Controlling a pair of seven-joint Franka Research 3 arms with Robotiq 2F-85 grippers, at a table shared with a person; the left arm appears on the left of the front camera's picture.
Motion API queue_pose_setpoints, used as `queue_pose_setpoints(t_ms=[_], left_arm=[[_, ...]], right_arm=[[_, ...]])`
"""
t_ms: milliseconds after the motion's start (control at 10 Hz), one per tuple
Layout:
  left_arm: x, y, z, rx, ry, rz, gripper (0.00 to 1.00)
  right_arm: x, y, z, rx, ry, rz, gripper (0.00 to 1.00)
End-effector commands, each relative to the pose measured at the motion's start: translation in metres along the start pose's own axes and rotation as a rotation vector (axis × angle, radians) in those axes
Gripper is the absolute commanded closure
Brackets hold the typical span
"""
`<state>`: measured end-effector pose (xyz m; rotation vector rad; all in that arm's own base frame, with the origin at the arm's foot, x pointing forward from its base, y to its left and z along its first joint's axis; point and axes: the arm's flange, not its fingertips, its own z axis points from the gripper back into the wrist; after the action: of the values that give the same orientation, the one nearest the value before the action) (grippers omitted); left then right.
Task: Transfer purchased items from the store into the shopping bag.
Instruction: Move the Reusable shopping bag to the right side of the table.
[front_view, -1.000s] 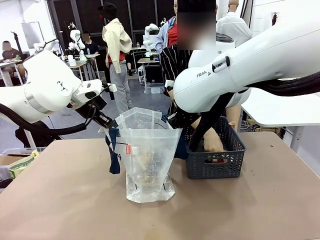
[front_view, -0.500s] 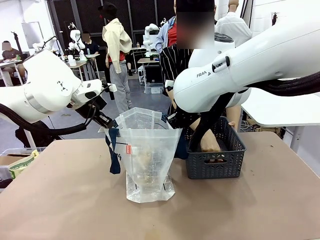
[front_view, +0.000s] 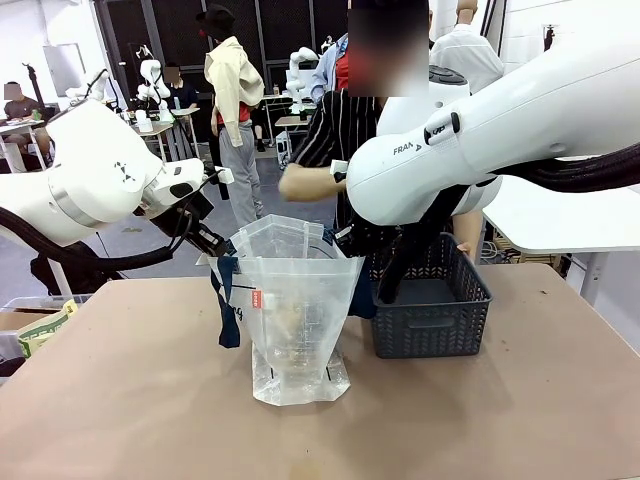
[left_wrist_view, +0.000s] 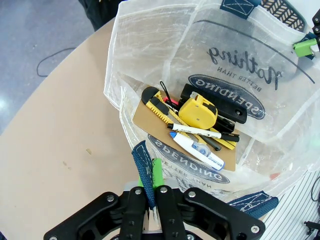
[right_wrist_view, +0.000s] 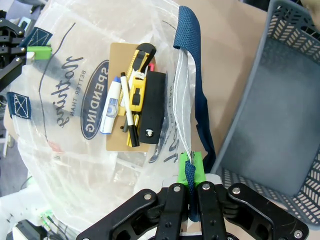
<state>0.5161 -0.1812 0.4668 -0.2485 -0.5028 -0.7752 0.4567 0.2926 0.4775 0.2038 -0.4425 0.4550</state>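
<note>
Grey first: the dark lattice-sided plastic basket (front_view: 430, 325) beside my right gripper (right_wrist_view: 192, 172) looks emptied, the person's arm (front_view: 300, 183) now lifted out. The purchased items (left_wrist_view: 195, 125) lie below my left gripper (left_wrist_view: 152, 175) in the translucent plastic shopping bag (front_view: 300, 320); both grippers clench its navy straps (right_wrist_view: 189, 65). Brown surface (front_view: 140, 400) underneath; busy workshop beyond.

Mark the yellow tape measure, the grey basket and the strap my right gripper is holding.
yellow tape measure (left_wrist_view: 198, 111), left wrist view, top of its yellow case.
grey basket (front_view: 430, 328), front view, its near lattice wall.
navy strap (right_wrist_view: 188, 55), right wrist view, the loop above the right gripper (right_wrist_view: 189, 174).
</note>
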Motion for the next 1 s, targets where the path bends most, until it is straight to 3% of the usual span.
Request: queue_pose_setpoints(t_ms=[0,900], left_arm=[[0.0001,0.0009,0.0034,0.007,0.000,0.000,1.00],[0.0001,0.0009,0.0034,0.007,0.000,0.000,1.00]], right_arm=[[-0.0058,-0.0006,-0.0001,0.003,0.006,-0.010,1.00],[-0.0058,-0.0006,-0.0001,0.003,0.006,-0.010,1.00]])
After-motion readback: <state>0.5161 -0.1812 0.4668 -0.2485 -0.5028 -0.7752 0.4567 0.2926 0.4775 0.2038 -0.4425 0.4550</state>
